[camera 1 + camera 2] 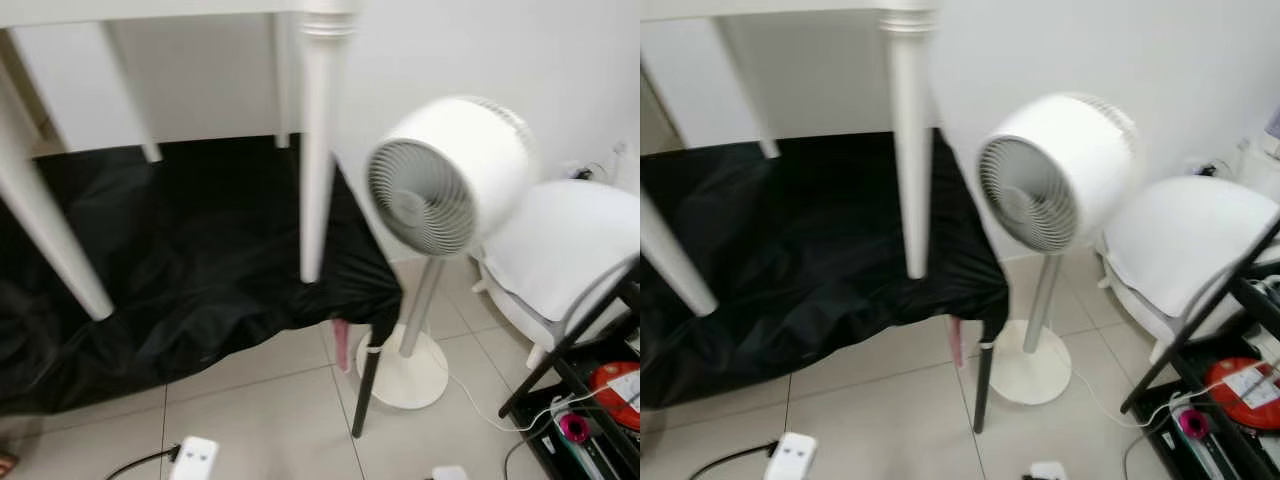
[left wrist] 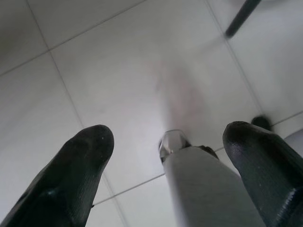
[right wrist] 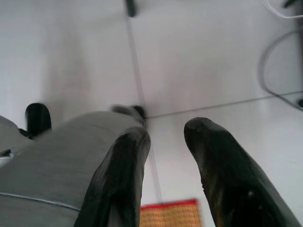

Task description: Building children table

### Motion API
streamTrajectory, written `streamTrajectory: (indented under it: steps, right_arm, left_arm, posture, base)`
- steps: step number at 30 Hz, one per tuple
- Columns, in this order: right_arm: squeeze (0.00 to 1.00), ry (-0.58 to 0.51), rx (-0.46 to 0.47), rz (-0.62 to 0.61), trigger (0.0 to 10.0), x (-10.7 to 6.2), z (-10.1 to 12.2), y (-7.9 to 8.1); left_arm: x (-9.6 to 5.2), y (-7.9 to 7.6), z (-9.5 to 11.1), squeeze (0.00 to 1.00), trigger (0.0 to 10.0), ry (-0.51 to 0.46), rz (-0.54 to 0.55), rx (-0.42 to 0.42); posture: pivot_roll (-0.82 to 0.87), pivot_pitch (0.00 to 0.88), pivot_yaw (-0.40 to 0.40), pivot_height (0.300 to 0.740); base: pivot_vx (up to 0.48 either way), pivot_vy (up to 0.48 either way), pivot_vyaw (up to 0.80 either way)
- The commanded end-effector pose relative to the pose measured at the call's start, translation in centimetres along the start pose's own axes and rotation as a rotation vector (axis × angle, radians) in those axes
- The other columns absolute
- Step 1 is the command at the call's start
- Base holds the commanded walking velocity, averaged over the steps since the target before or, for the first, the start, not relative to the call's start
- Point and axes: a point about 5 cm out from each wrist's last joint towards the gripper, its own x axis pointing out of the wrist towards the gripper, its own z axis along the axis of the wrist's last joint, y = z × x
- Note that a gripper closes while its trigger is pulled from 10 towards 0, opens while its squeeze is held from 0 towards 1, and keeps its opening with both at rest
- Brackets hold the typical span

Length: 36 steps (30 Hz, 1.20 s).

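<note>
Both hands, left hand (image 2: 165, 156) and right hand (image 3: 165, 165), hang open, empty

Left gripper (image 2: 168, 142): hangs pointing down at the floor, two black fingers (image 2: 80, 165) spread wide apart, nothing between the tips. A person's leg in grey trousers runs up between them in the left wrist view, ending in a shiny rounded cap

Right gripper (image 3: 165, 142): also aimed floorward, fingers (image 3: 120, 170) parted with a clear gap, holding nothing. A person's grey-trousered leg lies beside the one finger, partly behind it

Both arms moving slowly, low at the sides, both views slightly blurred
</note>
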Motion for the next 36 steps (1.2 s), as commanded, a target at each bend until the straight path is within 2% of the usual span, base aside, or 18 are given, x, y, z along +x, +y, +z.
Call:
streamTrajectory:
  steps: [1,7,11,23,36]
  right_arm:
    - [0.0,0.013,0.004,0.014,10.0,0.02,-0.2,0.68]
    - [0.0,0.014,-0.001,0.014,10.0,0.05,-0.14,0.77]
    - [0.0,0.018,-0.027,0.021,10.0,0.1,-0.01,0.57]
    - [0.0,0.022,-0.028,0.012,10.0,0.09,0.03,0.06]
    - [0.0,0.023,-0.008,0.005,10.0,0.09,-0.05,0.36]
  left_arm:
    - [-0.37,1.35,-0.89,0.0,10.0,0.033,0.094,0.011]
    - [-0.36,1.3,-0.87,0.0,10.0,0.031,0.092,0.013]
    - [-0.38,1.27,-0.96,0.0,10.0,0.033,0.094,-0.001]
    - [-0.49,1.38,-1.29,0.0,10.0,0.044,0.094,0.0]
    - [-0.63,1.62,-1.65,0.0,10.0,0.056,0.098,-0.002]
  posture:
    - [0.01,0.02,0.047,0.74]
    - [0.01,0.017,0.045,0.74]
    - [0.01,0.013,0.042,0.74]
    - [0.02,0.007,0.039,0.74]
    - [0.02,0.02,0.042,0.74]
  base:
    - [0.0,-0.304,0.0]
    - [0.0,0.0,0.0]
    - [0.0,0.0,0.79]
    - [0.0,0.0,0.79]
    - [0.0,0.0,0.0]
